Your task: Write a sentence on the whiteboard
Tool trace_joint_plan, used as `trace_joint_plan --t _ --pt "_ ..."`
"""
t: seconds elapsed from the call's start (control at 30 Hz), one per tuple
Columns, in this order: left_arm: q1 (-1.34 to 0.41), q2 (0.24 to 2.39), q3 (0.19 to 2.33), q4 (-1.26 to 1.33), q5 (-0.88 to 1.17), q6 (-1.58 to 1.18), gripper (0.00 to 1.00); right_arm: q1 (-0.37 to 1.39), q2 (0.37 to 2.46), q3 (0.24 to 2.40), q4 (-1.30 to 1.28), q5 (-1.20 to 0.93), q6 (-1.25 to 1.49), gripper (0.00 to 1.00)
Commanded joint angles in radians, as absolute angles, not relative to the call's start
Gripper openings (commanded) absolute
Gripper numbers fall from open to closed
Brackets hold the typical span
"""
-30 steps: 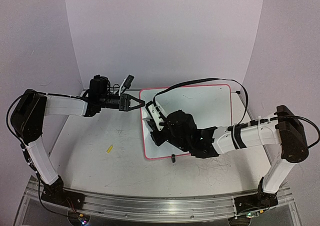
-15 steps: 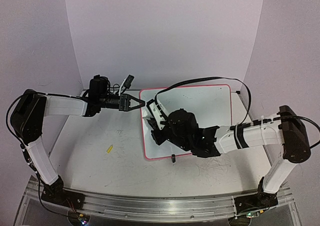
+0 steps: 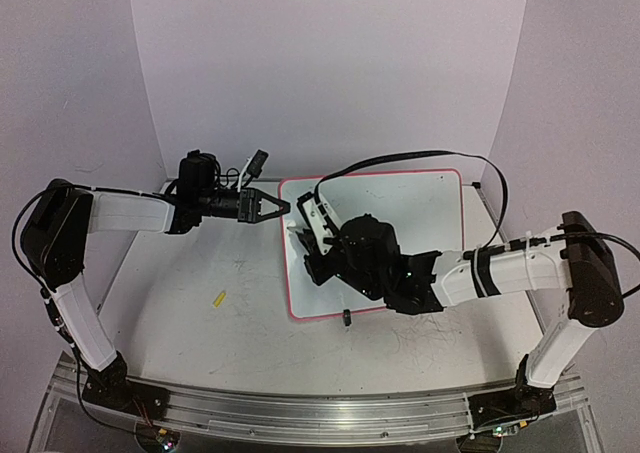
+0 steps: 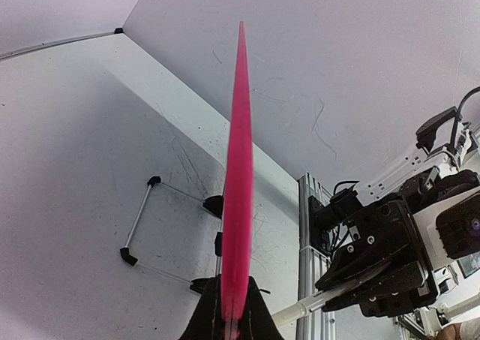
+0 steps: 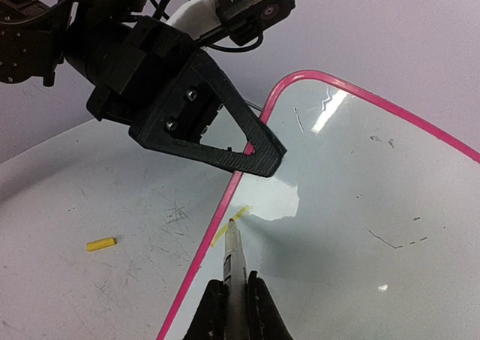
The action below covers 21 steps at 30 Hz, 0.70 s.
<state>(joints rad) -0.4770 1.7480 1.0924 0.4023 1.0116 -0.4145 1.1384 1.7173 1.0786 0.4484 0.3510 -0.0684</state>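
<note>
Left gripper pinches the whiteboard rim, steadying it — right gripper clamps a marker, tip at the board just ahead.

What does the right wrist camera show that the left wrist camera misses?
Only the right wrist view shows the whiteboard face-on, with a yellow stroke at the marker tip and a small yellow piece on the table. Only the left wrist view shows the board's wire stand. Both show its pink rim, clamped by the left gripper.
</note>
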Motion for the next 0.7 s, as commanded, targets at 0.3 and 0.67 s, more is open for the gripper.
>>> trace_joint_plan --t 0.3,0.67 --pt "-0.486 1.701 1.097 0.431 1.057 -0.42 0.0 1.122 1.756 1.123 0.48 0.353 -0.065 0.0" --pt "-0.487 1.701 1.097 0.431 1.057 -0.42 0.0 1.121 1.739 1.097 0.47 0.405 -0.051 0.0"
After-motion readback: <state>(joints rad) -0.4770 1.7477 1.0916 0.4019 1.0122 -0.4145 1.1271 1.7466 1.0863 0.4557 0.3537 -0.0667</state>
